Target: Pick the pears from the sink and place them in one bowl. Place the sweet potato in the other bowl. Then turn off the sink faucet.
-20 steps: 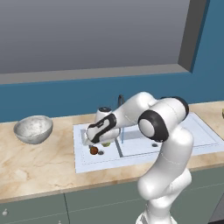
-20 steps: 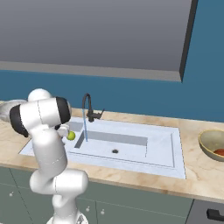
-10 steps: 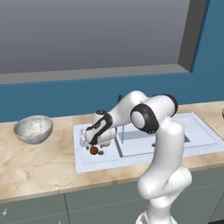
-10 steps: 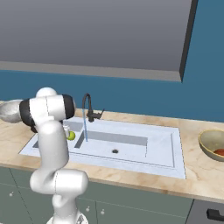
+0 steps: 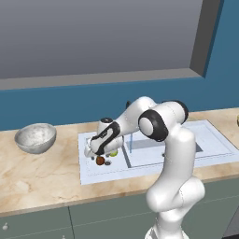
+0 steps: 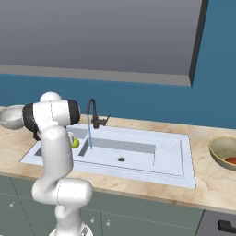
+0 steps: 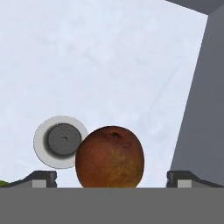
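Observation:
In the sink's [image 5: 186,140] left basin, a dark brown pear [image 7: 109,157] lies beside the round drain [image 7: 61,141]. My gripper [image 7: 112,178] is open just above it, one fingertip [image 7: 41,178] on each side and not touching. In the left base view the gripper [image 5: 92,152] hangs low over the brown pear [image 5: 100,160], with the yellow-green pear [image 5: 113,152] just to its right. The yellow-green pear [image 6: 75,143] also peeks out beside my arm. A grey speckled bowl [image 5: 35,137] stands on the counter to the left. Water runs from the black faucet [image 6: 92,113].
A second, tan bowl [image 6: 221,152] with an orange-red thing [image 6: 232,160] inside stands on the counter right of the sink [image 6: 138,154]. The divider wall [image 7: 197,113] between basins rises close by the gripper. A blue wall runs behind the counter.
The hand has moved slightly left and down into the left basin, closer over the brown pear. The jaws stayed open.

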Robot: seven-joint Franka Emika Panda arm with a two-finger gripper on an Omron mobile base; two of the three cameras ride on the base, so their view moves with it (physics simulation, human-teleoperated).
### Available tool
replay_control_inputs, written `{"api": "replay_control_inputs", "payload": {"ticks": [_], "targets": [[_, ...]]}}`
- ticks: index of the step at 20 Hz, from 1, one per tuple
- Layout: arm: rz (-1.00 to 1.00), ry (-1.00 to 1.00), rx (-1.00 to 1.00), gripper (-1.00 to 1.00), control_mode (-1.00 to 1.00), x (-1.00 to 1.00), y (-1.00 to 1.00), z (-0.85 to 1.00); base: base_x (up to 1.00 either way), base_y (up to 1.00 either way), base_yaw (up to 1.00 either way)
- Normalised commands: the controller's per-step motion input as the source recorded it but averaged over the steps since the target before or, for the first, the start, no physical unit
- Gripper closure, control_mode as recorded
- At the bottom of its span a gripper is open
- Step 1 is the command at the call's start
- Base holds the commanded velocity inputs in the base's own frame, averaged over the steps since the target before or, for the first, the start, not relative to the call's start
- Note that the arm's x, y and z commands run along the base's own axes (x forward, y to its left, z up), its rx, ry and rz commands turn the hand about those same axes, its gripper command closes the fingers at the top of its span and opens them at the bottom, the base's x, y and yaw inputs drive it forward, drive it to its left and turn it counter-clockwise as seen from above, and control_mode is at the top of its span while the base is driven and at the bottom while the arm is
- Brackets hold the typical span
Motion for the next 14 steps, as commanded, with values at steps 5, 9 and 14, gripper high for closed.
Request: {"api": "replay_control_inputs", "payload": {"ticks": [5, 9, 14], "targets": [[0.00, 0.01, 0.00, -1.00, -1.00, -0.24, -0.06, -0.52, 0.00, 0.00, 0.00], [0.00, 0.04, 0.00, -1.00, -1.00, -0.39, -0.33, -0.70, 0.00, 0.00, 0.00], [0.00, 0.10, 0.00, -1.00, -1.00, -0.45, -0.35, -0.86, 0.00, 0.00, 0.00]]}}
